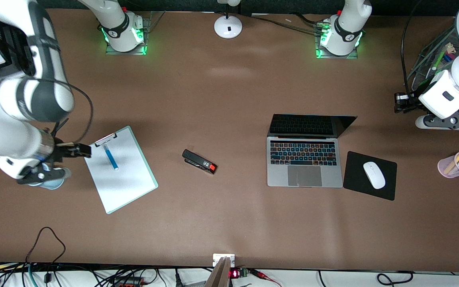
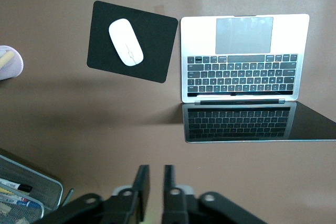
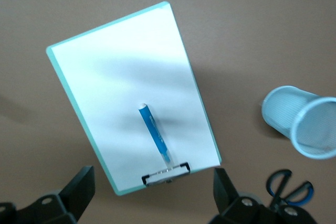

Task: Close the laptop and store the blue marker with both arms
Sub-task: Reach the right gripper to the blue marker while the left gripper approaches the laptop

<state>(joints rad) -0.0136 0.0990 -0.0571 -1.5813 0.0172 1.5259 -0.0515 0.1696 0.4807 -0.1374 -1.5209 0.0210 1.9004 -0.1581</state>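
Laptop (image 1: 305,159) sits open toward the left arm's end of the table, keys lit, screen (image 1: 309,125) dark and upright on the side toward the robot bases. Black mousepad (image 1: 353,183) lies just beside it with a white mouse (image 1: 374,175) on top. Blue marker (image 1: 111,156) lies on the paper of a clipboard (image 1: 120,169) toward the right arm's end, one tip up against the metal clip (image 1: 106,139). Black stapler (image 1: 199,161) with a red end sits between clipboard and laptop, apart from both. Left gripper (image 2: 155,187) hangs over bare table by the laptop's lid side, fingers (image 2: 140,184) narrow with only a slim gap, nothing between them. Right gripper (image 3: 152,187) is over the table edge of the clipboard near the clip, jaws wide, holding nothing. Light-blue mesh cup (image 3: 302,124) stands beside the clipboard, under the right arm. Pink pen cup (image 1: 456,164) with 5 or so pens stands near the mousepad. Wire mesh tray (image 2: 23,195) with markers is close to the left gripper.
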